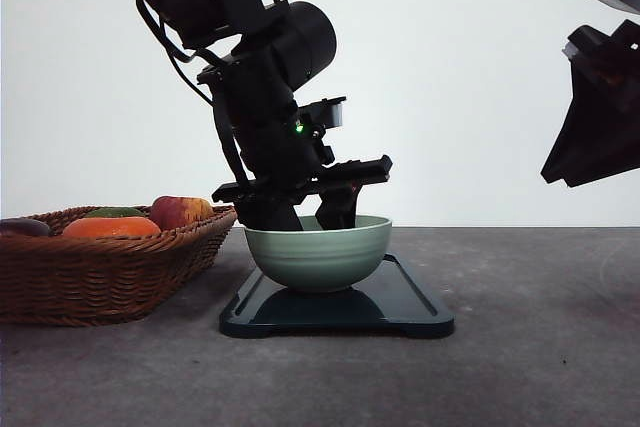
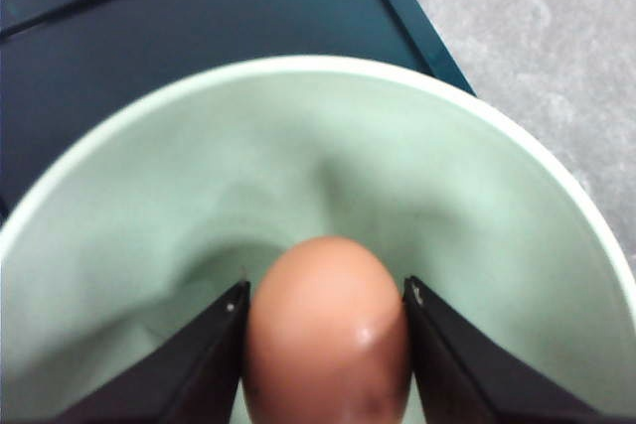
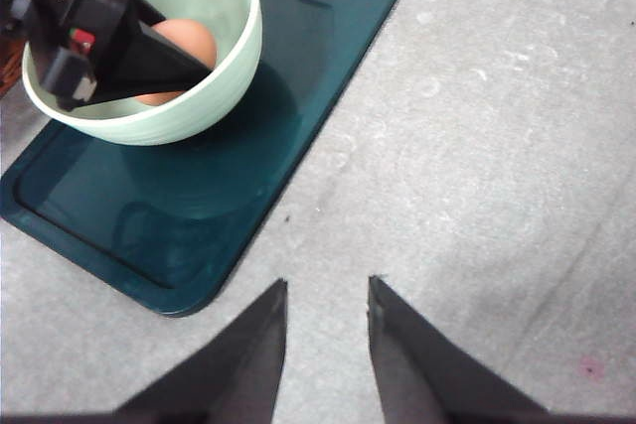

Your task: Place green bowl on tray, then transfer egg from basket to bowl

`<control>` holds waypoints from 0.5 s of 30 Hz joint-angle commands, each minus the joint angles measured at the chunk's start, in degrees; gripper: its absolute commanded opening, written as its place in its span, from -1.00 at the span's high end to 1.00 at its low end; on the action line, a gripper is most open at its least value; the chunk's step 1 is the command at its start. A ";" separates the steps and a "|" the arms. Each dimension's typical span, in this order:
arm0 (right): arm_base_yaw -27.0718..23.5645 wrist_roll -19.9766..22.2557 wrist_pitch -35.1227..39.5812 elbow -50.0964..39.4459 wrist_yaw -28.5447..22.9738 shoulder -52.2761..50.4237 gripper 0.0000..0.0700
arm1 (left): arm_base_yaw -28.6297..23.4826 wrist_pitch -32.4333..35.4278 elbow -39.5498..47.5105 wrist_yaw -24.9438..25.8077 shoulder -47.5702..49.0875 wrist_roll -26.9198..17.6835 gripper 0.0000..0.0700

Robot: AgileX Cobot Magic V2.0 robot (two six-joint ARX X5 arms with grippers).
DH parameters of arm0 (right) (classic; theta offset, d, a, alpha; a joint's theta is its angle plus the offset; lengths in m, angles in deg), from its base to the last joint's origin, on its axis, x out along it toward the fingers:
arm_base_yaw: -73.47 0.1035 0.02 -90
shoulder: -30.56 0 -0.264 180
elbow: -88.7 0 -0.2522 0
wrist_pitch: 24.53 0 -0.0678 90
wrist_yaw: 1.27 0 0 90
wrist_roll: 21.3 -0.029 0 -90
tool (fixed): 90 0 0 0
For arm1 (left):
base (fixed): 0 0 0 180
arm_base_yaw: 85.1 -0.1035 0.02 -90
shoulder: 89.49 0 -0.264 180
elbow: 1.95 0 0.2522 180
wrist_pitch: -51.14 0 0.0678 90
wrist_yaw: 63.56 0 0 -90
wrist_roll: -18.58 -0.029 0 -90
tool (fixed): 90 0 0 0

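The smooth, matte brown egg point(image 2: 328, 340), with one small glossy highlight and a faint dark speck low on its shell, sits clamped between the two black wedge-shaped fingers of the left gripper point(image 2: 328, 295), one finger pressed to each side. The gripper reaches down inside the pale sage-green round ceramic bowl point(image 1: 318, 255), so the bowl's curved inner wall rises all around the fingers and egg. Whether the egg touches the bowl's floor cannot be told.

The bowl's outside carries faint horizontal ridges and its rim is thin and even. It stands upright, directly under the left gripper, on the flat dark navy rectangular tray point(image 1: 415, 309), whose glossy surface mirrors the bowl and whose corners are rounded under a low raised rim. The tray lies on a grey, speckled, stone-like tabletop point(image 3: 497, 146).

Beside the left gripper, away from the right arm, sits the wide brown woven wicker basket point(image 1: 100, 272) with braided rim, holding orange and reddish rounded items.

The right gripper point(image 3: 326, 295) hangs above bare tabletop just beside the tray's edge, fingers parted with a narrow gap, holding nothing.
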 commanded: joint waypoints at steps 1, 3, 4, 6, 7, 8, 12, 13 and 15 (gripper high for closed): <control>0.13 0.22 0.54 0.20 0.09 0.33 0.55 | 0.57 -0.65 -1.97 -0.11 -1.16 -0.45 -0.02; 0.13 0.22 0.54 0.20 0.09 0.33 0.55 | 0.57 -2.45 -3.18 -0.11 -1.16 -0.56 -0.13; 0.13 0.22 0.54 0.20 0.09 0.33 0.55 | 0.57 -3.48 -3.92 -0.11 -1.16 -0.63 -0.14; 0.13 0.22 0.54 0.20 0.09 0.33 0.55 | 0.57 -5.41 -5.51 -0.11 -1.16 -0.66 -0.14; 0.13 0.22 0.54 0.20 0.09 0.33 0.55 | 0.56 -6.37 -6.38 -0.11 -1.15 -0.67 -0.14; 0.13 0.22 0.54 0.20 0.09 0.33 0.55 | 0.55 -7.64 -7.45 -0.11 -1.14 -0.66 -0.14; 0.13 0.20 0.52 0.20 0.11 0.33 0.55 | 0.37 -13.90 -12.44 -0.13 -1.14 -1.44 -0.14; 0.13 0.20 0.52 0.20 0.11 0.33 0.55 | 0.32 -15.66 -13.81 -0.13 -1.11 -2.01 -0.14; 0.13 0.18 0.52 0.20 0.15 0.33 0.55 | 0.16 -18.68 -15.91 -0.13 -0.83 -2.91 -0.14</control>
